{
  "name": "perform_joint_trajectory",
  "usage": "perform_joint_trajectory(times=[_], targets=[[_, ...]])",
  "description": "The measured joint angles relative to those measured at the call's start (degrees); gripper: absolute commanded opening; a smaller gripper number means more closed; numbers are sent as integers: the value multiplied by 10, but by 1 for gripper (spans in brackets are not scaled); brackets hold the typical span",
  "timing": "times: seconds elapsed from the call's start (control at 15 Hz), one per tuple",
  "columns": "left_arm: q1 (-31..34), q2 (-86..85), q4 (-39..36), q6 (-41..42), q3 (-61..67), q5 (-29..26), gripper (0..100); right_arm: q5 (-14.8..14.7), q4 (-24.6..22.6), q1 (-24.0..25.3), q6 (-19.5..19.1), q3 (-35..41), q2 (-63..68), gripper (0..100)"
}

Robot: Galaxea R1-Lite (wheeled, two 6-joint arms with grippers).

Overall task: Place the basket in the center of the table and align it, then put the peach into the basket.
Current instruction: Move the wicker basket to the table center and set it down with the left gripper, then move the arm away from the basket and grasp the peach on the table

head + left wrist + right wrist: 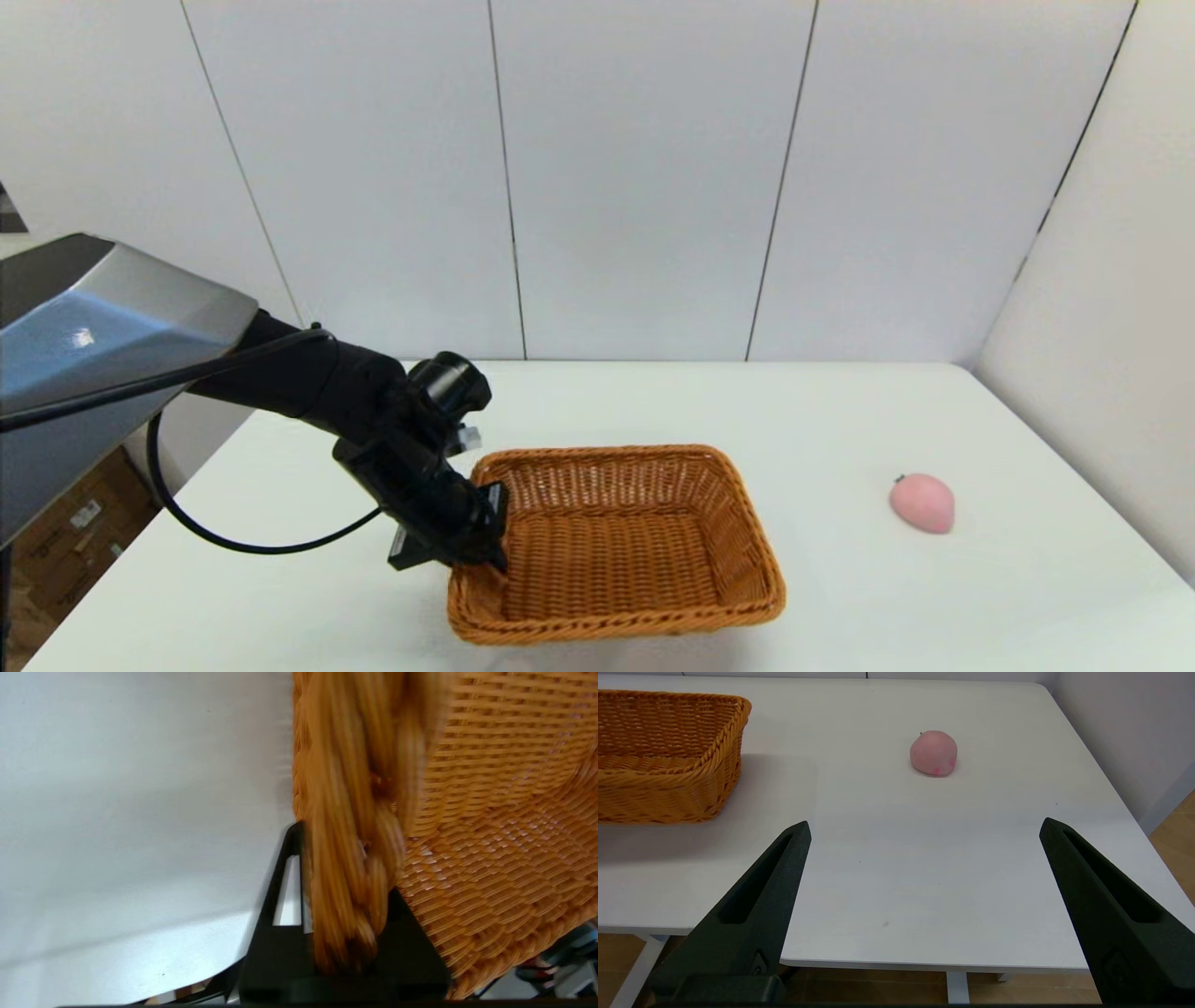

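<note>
On the white table (653, 401), left gripper (490, 546) clamps basket (616, 546) rim; peach (922, 502) well apart.

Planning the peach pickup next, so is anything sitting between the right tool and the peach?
Nothing visible does. The right tool is open off the table's near edge, with only bare tabletop between it and the peach. The basket sits off to the side, gripped by the left tool.
</note>
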Motion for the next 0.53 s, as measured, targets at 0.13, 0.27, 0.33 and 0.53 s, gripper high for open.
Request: perform_joint_trajectory(times=[0.13, 0.27, 0.33, 0.53], targets=[[-5, 0, -1, 5, -1, 10, 100, 0, 0, 0, 0, 0, 0, 100], [-6, -9, -1, 17, -2, 13, 100, 0, 0, 0, 0, 0, 0, 100], [-6, -16, 0, 19, -6, 14, 100, 0, 0, 0, 0, 0, 0, 100], [13, -47, 0, 21, -21, 39, 100, 0, 0, 0, 0, 0, 0, 100]])
